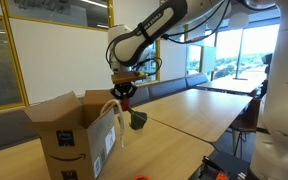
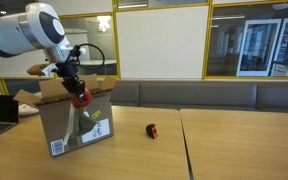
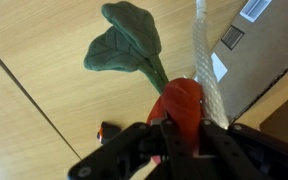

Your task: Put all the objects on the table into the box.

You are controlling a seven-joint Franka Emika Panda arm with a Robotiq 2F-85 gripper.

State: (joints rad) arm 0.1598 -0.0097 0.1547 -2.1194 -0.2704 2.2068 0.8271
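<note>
Beside the box [image 2: 56,128]: gripper [image 2: 78,93], red item [image 3: 181,104]

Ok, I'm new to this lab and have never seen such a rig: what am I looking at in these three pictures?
It is one robot arm with a gripping tool at its end. Two pictures come from cameras standing in the room. The third comes from a camera on the wrist, looking past the tool. On the wooden table stands a cardboard box with its flaps open and a white cord at its side. A small dark-and-red item lies apart on the table. The tool is shut on a red item with green leaves, near the box's top edge.
</note>
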